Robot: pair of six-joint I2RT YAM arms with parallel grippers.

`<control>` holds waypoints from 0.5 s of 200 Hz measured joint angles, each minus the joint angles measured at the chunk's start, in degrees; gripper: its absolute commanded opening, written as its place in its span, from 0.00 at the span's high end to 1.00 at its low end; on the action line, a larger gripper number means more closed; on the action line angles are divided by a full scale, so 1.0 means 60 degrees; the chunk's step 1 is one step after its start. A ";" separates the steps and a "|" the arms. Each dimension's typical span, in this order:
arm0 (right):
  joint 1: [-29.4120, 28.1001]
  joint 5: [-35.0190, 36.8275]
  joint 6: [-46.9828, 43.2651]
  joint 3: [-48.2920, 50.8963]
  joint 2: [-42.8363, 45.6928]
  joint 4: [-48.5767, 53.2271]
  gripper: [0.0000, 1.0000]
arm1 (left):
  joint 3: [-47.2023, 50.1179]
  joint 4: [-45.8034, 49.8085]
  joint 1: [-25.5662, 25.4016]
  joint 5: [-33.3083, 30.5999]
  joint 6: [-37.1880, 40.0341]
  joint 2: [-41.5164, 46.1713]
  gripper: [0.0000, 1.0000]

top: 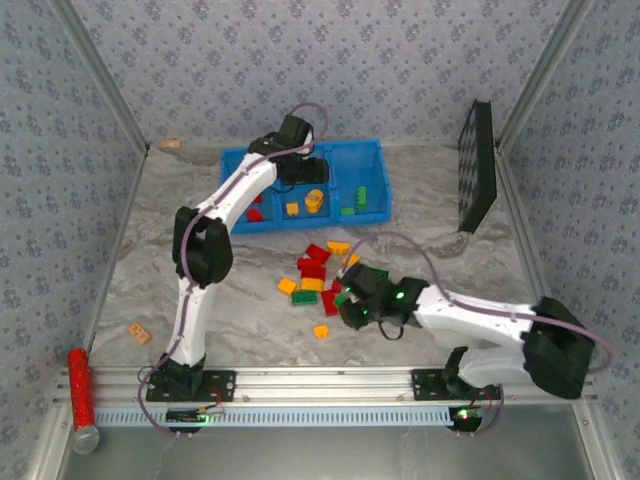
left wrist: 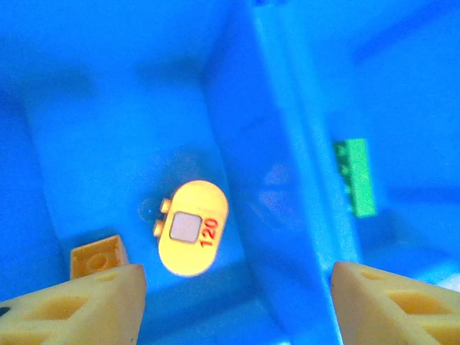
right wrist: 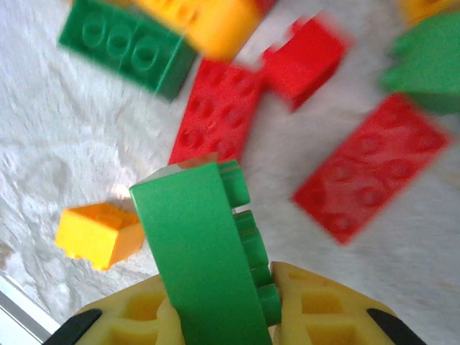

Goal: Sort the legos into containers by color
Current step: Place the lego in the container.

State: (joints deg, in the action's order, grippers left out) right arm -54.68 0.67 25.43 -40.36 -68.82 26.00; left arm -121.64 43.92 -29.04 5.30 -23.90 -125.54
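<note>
The left gripper [left wrist: 237, 277] hangs over the middle bin of the containers [top: 350, 150], at the far side of the table. Its 2 fingers [left wrist: 79, 305] stand apart with nothing between them. Below it on the bin floor lie a yellow oval piece [left wrist: 190, 228] marked 120 and, just to its left, an orange brick [left wrist: 97, 255]. Across the divider [left wrist: 287, 180], in the right bin, lies a green brick [left wrist: 354, 177]. The left bin holds red pieces [top: 255, 213].

The right gripper [right wrist: 215, 309] is clamped on a green lego [right wrist: 201, 244], held on edge with its studs to the right. It is over the loose legos [top: 315, 270] scattered on the table between the bins and the arm bases. Beneath it lie 3 red bricks [right wrist: 215, 111], an orange block [right wrist: 97, 233] and a flat green piece [right wrist: 126, 43], some of them touching.
</note>
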 measured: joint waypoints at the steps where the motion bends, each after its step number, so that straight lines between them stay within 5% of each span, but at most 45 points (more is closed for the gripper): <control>1: 0.0047 -0.0011 -0.0007 -0.0004 0.0044 0.0022 0.80 | 0.0018 0.0007 0.0000 0.0004 0.0015 0.0044 0.30; 47: 0.3220 -0.0980 -0.0896 -0.0965 0.0707 0.0900 0.82 | 0.2171 -0.0018 -0.0164 0.0346 0.0404 0.3075 0.30; 100: 0.4696 -0.0958 -0.1851 -0.4455 -0.2459 0.0546 0.84 | 0.5712 0.0069 -0.0936 0.0466 -0.0204 0.5978 0.33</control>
State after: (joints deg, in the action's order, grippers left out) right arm -26.50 -5.08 14.33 -67.09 -83.57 29.28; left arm -87.37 44.34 -34.65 8.10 -25.12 -89.67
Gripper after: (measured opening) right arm 0.219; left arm 0.680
